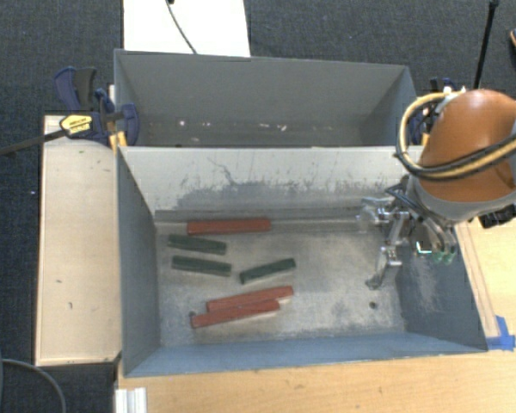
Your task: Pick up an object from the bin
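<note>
My gripper hangs at the right side of the bin, its thin fingers pointing down close to the floor, with nothing between them. The nearest loose thing is a dark green bar, well to its left. Below that bar lie two red-brown bars side by side, slanting along the front of the floor.
Another red-brown bar lies against the back wall. Two more dark green bars lie at the left. The arm's orange cover and cables hang over the bin's right wall.
</note>
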`<act>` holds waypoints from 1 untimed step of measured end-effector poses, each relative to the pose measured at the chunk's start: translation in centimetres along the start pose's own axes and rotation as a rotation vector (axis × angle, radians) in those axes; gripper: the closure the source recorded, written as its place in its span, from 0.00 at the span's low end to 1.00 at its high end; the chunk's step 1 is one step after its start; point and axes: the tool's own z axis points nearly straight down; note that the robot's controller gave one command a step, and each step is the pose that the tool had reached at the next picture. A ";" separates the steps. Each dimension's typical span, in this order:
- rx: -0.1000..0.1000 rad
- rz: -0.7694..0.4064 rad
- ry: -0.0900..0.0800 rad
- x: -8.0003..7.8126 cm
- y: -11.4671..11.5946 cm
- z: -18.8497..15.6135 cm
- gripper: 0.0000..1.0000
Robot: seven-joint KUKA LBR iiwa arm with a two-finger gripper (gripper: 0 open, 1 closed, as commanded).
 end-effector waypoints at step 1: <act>-0.004 0.076 0.004 -5.3 7.0 9.1 0.00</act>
